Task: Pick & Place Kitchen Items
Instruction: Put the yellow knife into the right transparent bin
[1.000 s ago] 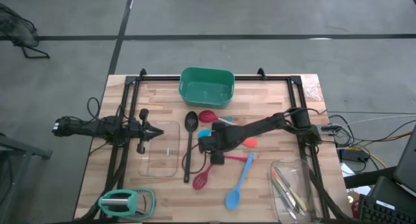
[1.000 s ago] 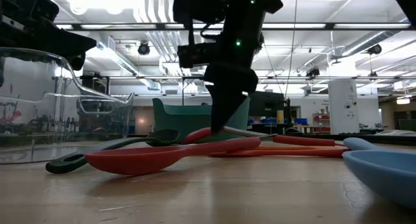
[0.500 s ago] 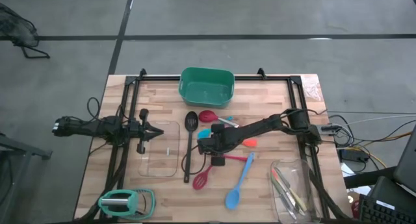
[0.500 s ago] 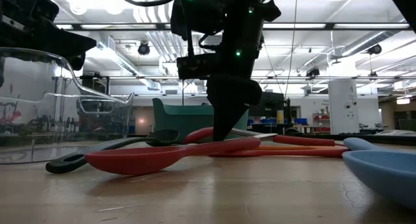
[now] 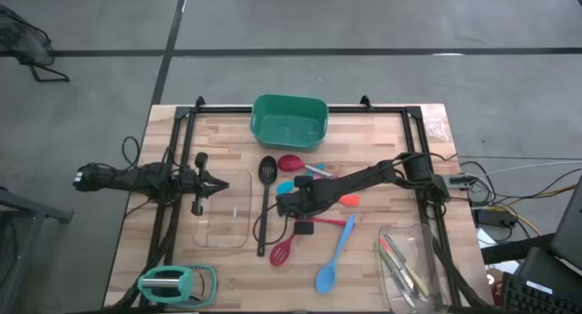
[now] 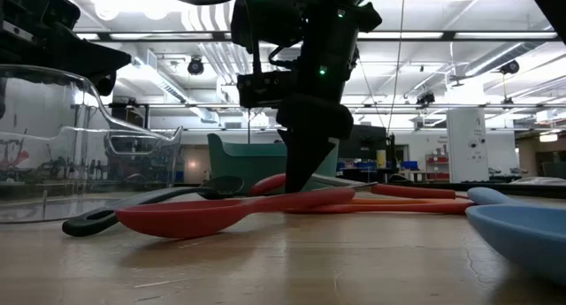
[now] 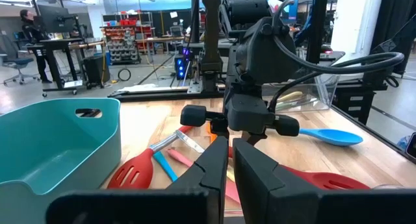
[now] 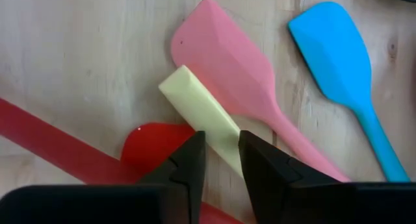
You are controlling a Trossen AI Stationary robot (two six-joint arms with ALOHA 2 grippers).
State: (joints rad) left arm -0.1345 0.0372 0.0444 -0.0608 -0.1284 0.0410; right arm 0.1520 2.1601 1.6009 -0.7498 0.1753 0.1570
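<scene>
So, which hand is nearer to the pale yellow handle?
The right hand: its fingers straddle the pale yellow handle among the utensils. The left hand waits far off, over the glass tray.

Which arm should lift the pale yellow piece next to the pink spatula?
The right. Its pincer is down over the utensil pile with its fingers on either side of the pale yellow piece, beside the pink spatula. The left pincer sits shut over the glass tray, off to the side.
</scene>
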